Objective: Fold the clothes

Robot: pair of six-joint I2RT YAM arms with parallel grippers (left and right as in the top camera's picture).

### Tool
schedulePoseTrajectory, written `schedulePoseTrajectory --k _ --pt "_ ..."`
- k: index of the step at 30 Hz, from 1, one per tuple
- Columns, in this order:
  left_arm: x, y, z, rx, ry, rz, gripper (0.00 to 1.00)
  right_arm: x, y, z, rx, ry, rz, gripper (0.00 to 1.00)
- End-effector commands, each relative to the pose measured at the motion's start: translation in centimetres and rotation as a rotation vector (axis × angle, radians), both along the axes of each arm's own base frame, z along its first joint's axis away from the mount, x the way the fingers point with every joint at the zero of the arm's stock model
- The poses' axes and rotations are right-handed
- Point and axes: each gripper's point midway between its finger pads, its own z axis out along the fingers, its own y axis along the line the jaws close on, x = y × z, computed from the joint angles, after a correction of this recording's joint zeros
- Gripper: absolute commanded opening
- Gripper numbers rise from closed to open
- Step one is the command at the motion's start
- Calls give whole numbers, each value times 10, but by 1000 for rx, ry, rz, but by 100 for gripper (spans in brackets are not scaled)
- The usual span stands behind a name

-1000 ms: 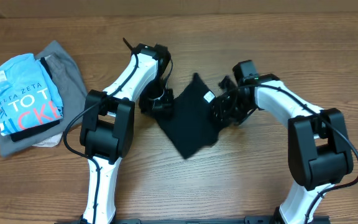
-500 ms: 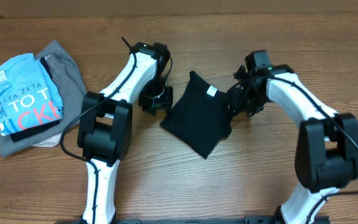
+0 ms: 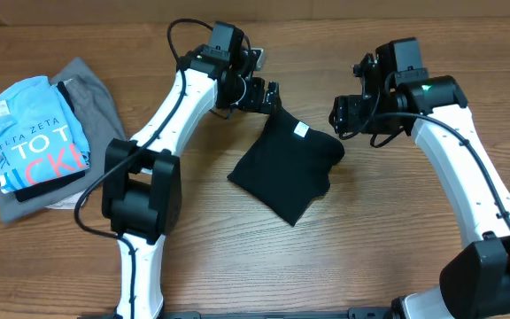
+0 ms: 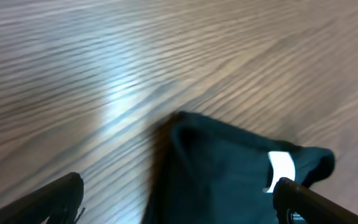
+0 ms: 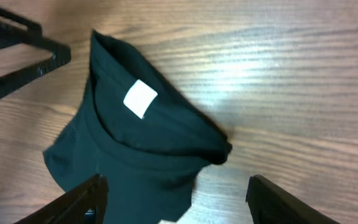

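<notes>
The left gripper [image 3: 268,94] hangs spread at the top corner of the folded black garment [image 3: 286,168]; the right gripper [image 3: 347,119] is spread too, just beside its right edge, holding nothing. The garment lies on the wooden table [image 3: 370,257], white tag [image 3: 300,131] up; a pile of clothes [image 3: 38,142] sits well apart at the left.

Brown wood-grain table [image 3: 370,248] surface

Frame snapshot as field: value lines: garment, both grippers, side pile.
garment: black garment, loosely folded, white tag up, lying on table
left gripper: open, holding nothing, at garment's far corner
right gripper: open, holding nothing, beside garment's right edge
pile: blue printed shirt on grey clothing, far left
</notes>
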Motion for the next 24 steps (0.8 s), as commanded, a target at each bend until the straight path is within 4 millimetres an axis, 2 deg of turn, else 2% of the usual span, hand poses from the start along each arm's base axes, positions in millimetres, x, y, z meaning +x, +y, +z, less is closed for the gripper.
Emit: schedulePoseTrajectory --k 1,6,9,11,12,13,15,16,20,22,24 --pt "-11 -24 -24 -134 80 -103 100 2 -3 3 -11 -10 -5 75" --pt "-25 -35 -57 -169 179 -131 95 2 -3 2 -14 -10 -6 75" --pt "-37 -42 -79 -170 249 -134 81 2 -3 2 -14 -10 -6 75" --pt "-48 -52 -84 -198 292 -158 70 2 -4 2 -14 -10 -6 75" --pt "-53 -56 -86 -208 307 -169 59 2 -4 2 -14 -10 -6 75" --pt "-57 -60 -86 -216 316 -187 38 2 -4 2 -16 -11 -7 75" --pt "-62 -63 -89 -198 317 -203 8 2 -5 2 -20 -11 -9 75" --pt "-63 -63 -90 -185 312 -205 4 2 -5 2 -20 -11 -9 75" --pt "-53 -52 -92 -115 291 -148 4 2 -5 2 -21 -8 -9 75" --pt "-43 -41 -83 -87 261 -114 4 1 -5 1 -22 -4 -9 75" --pt "-30 -27 -66 -60 217 -77 4 1 -8 1 -37 -5 -15 75"
